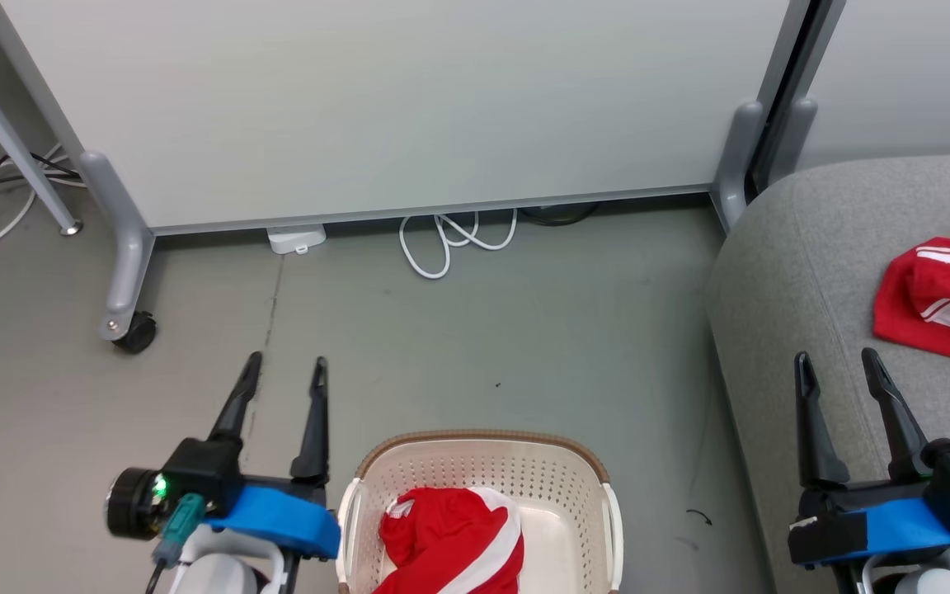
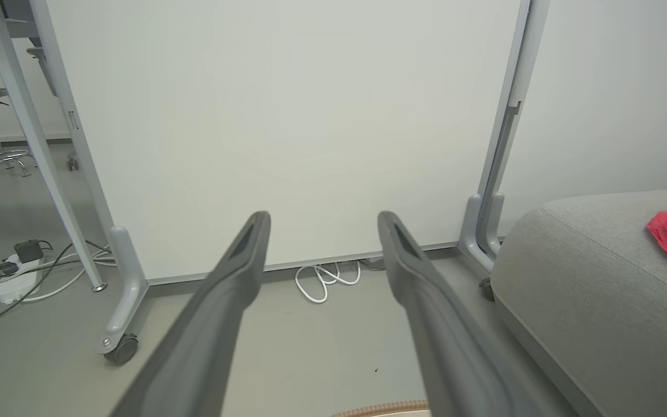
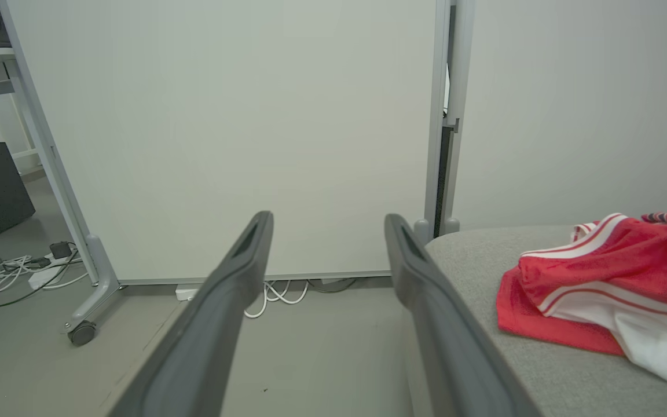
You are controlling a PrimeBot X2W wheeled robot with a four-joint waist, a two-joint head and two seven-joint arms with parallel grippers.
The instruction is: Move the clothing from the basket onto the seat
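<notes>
Left gripper (image 1: 287,360) and right gripper (image 1: 834,355) hang empty, fingers spread wide. One red garment (image 1: 450,536) lies in the basket (image 1: 483,435), near and between them. A second garment (image 1: 928,297) rests on the seat (image 1: 805,272), at the right. A shallow pinch could let the soft fabric slip, and a snag could drag the basket.

Two garments, one basket (image 1: 483,436), one seat (image 1: 805,264).
One garment (image 1: 450,532) just right of the left gripper (image 1: 287,360); another garment (image 1: 937,297) beyond the right gripper (image 1: 834,355).

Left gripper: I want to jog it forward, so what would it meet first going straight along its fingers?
Probably the white partition panel, near its lower edge; the left gripper, open, points over bare floor toward it. Depth is unclear.
</notes>
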